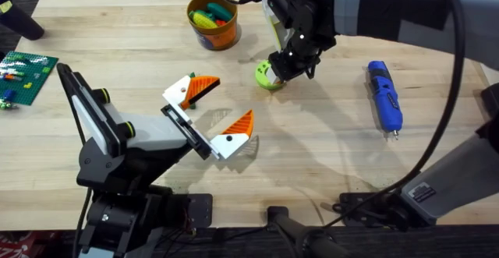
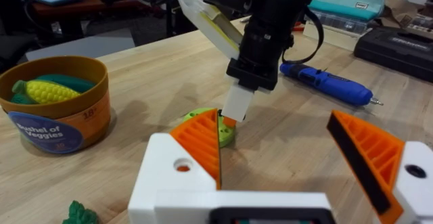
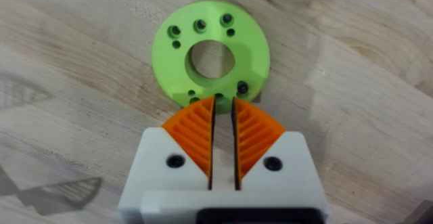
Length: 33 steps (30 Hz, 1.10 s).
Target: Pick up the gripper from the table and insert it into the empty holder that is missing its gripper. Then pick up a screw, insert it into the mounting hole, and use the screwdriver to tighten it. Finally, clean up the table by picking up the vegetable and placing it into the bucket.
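Wooden table, right gripper above green disc.

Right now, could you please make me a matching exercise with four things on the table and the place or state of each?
Things:
1. screwdriver
2. bucket
3. left gripper
4. right gripper

Descriptions:
A. holds yellow and green toy pieces
B. fingers nearly closed, at the edge of the green disc
C. lies alone at the right of the table
D. fingers wide open, holding nothing

Pairs: 1-C, 2-A, 3-D, 4-B
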Tool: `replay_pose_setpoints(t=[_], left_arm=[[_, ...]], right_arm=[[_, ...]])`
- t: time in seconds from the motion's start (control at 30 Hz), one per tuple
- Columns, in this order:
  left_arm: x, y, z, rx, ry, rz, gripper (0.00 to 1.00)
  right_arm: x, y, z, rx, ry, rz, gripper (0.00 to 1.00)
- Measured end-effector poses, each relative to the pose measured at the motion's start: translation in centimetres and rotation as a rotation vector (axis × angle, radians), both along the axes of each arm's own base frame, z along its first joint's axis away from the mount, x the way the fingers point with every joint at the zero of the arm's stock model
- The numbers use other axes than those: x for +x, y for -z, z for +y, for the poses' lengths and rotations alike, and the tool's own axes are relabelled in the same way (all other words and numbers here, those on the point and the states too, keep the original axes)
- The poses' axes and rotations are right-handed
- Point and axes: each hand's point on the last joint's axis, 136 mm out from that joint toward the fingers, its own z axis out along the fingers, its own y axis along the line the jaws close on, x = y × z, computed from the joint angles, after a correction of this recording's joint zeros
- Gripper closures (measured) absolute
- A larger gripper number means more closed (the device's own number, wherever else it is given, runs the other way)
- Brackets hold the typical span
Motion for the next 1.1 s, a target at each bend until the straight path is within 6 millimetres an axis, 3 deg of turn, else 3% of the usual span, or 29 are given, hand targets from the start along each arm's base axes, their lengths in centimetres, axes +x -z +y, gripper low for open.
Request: replay_pose_setpoints(t=[0.57, 0.67, 0.7, 0.73, 0.8, 0.83, 1.1], left_arm=[[0.0, 0.0, 0.0, 0.0, -0.001, 0.001, 0.014], [0.0, 0.0, 0.0, 0.0, -0.001, 0.001, 0.014], [0.0, 0.0, 0.0, -0.001, -0.001, 0.002, 0.014], [0.0, 0.0, 0.0, 0.0, -0.001, 0.001, 0.014], [0.0, 0.0, 0.0, 0.0, -0.001, 0.001, 0.014], [0.0, 0.0, 0.0, 0.0, -0.001, 0.001, 0.014], [0.0, 0.0, 0.0, -0.001, -0.001, 0.002, 0.014]], right_arm=[[-0.9, -0.4, -1.7, -0.084, -0.008, 0.023, 0.823], [-0.9, -1.8, -1.8, -0.09, -0.008, 0.026, 0.823], [-0.2, -3.6, -1.3, -0.076, -0.013, -0.003, 0.823], [0.0, -4.2, -1.1, -0.072, -0.018, -0.014, 0.823], [0.3, -5.2, -0.7, -0.064, -0.033, -0.033, 0.965], [0.4, -5.6, -0.5, -0.06, -0.037, -0.039, 0.988], [0.7, -8.5, 0.0, -0.049, -0.045, -0.058, 0.995]])
